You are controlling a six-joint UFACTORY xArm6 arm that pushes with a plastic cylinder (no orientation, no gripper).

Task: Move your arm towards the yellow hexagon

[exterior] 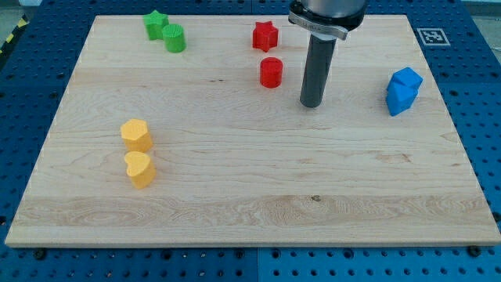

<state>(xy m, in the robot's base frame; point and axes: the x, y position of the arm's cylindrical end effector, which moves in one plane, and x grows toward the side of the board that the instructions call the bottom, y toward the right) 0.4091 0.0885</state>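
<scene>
The yellow hexagon [136, 135] sits on the wooden board [250, 196] at the view's left, with a yellow heart-shaped block [140, 169] just below it, nearly touching. My tip [311, 104] rests on the board right of centre, near the view's top, far to the right of the yellow hexagon. The tip is just right of a red cylinder [271, 72] and touches no block.
A red star [265, 35] lies above the red cylinder. A green star [156, 24] and a green cylinder [174, 38] sit at the top left. Two blue blocks [403, 90] stand together at the right. A fiducial tag [433, 35] marks the top right corner.
</scene>
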